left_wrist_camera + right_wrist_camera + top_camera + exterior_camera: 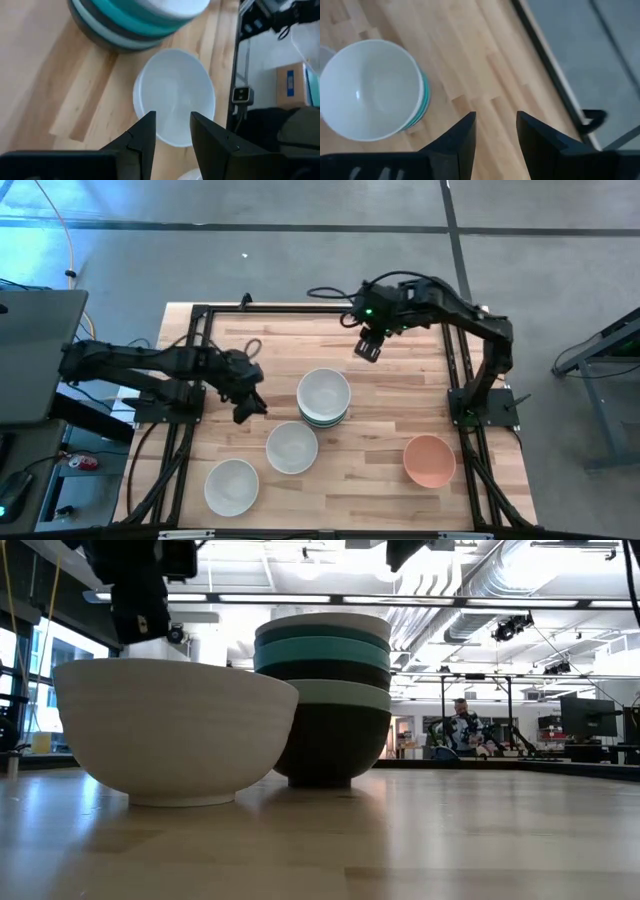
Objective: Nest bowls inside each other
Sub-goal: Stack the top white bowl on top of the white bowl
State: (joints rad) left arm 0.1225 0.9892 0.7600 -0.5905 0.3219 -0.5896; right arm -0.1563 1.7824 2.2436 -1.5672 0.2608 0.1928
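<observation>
White on top, the stack of bowls [324, 399] stands mid-table, and the empty, spread left hand [249, 407], just left of the stack, should pinch the near white bowl [291, 447] by its rim, lift clear, centre it above.
</observation>
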